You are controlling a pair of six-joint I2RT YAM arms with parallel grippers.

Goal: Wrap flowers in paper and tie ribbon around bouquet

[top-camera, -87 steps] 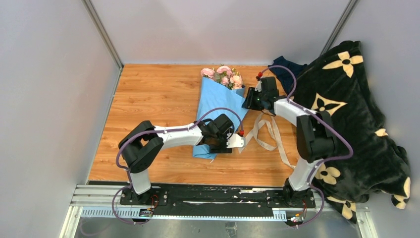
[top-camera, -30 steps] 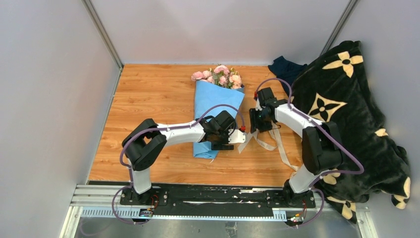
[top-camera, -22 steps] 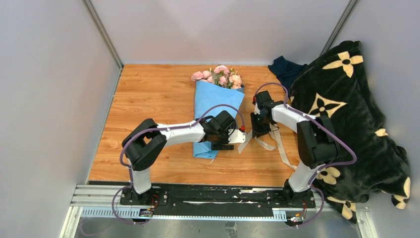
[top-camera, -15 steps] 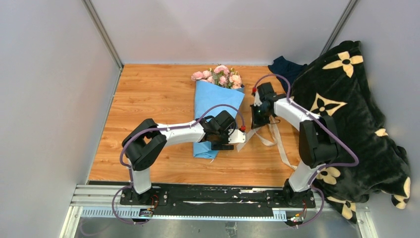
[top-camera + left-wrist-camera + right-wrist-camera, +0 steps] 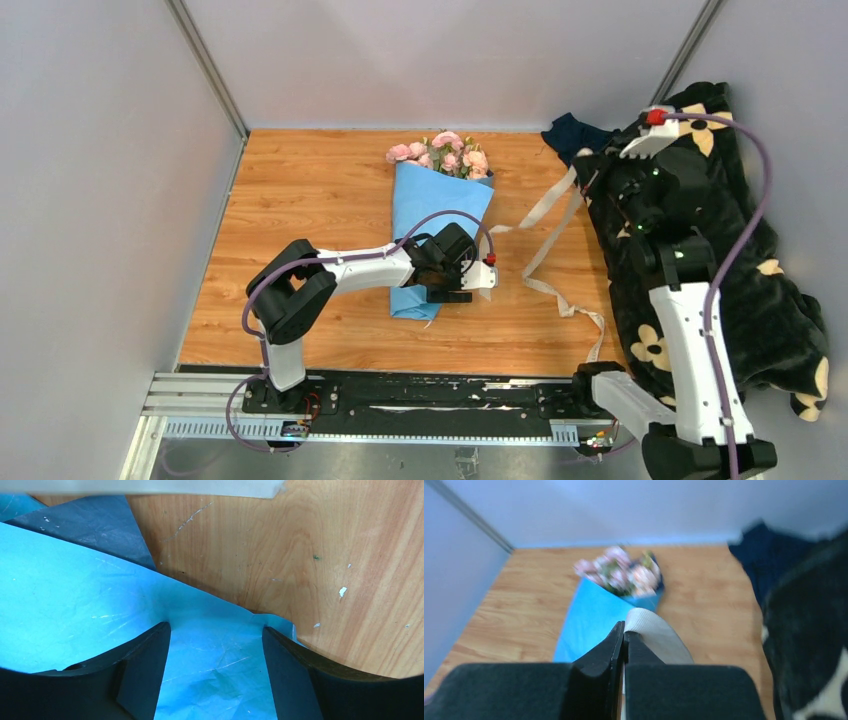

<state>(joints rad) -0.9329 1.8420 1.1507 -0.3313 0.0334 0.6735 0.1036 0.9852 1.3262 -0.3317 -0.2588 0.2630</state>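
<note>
The bouquet lies on the wooden table: pink flowers [image 5: 440, 155] stick out of a light blue paper [image 5: 437, 215] cone. My left gripper [image 5: 450, 290] rests on the cone's narrow near end. It stands open, fingers [image 5: 145, 665] spread on the paper [image 5: 100, 605], whose darker slate face [image 5: 95, 525] shows at top left. My right gripper [image 5: 587, 172] is raised high at the right, shut on the cream ribbon [image 5: 545, 205]. The ribbon hangs down towards the cone and trails in loops over the table. The right wrist view shows the ribbon [image 5: 656, 637] pinched at the gripper [image 5: 624, 630], with flowers [image 5: 621, 572] beyond.
A black blanket [image 5: 720, 230] with cream flower shapes fills the right side, under my raised right arm. A dark navy cloth [image 5: 575, 135] lies at the back right. Grey walls close in the table on the left and at the back.
My right gripper shut on the ribbon near the cone, then rose and swung right over the blanket, pulling the ribbon up off the table. The left arm stayed put.
</note>
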